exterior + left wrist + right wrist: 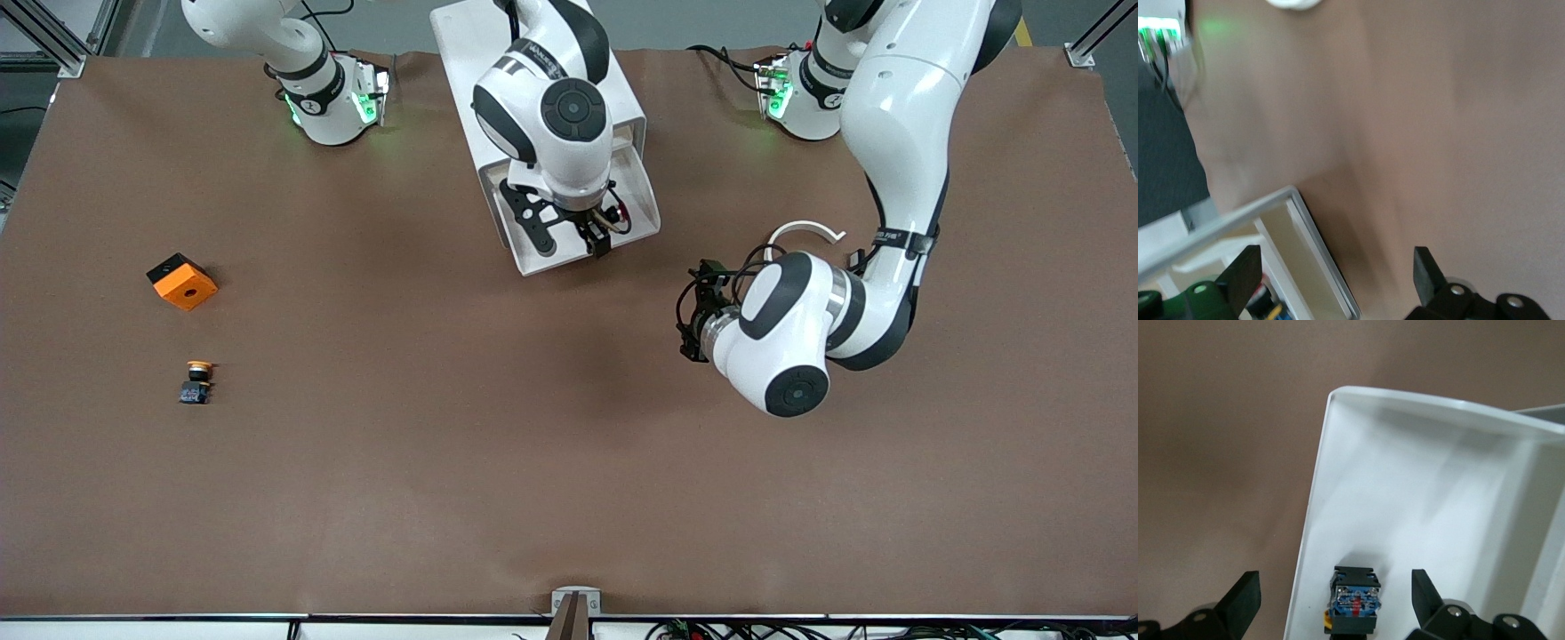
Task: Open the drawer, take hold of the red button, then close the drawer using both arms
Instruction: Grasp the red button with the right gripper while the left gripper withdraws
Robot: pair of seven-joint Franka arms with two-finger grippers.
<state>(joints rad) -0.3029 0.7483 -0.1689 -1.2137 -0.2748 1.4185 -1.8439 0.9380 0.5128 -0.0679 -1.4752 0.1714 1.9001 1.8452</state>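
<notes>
Brown table [569, 462], drawer [645, 209] pulled open. Inside, button [1354, 600]: likely light, rigid, small; grip across black body. Above it, right gripper [1331, 600] spread, empty. Beside cabinet [533, 53], left gripper [1331, 277] spread, waiting.

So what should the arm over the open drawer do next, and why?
Probably ease the right gripper straight down. Its fingers are open over the drawer, and the button lies on the drawer floor between them, not yet gripped. The left gripper waits open beside the drawer.
</notes>
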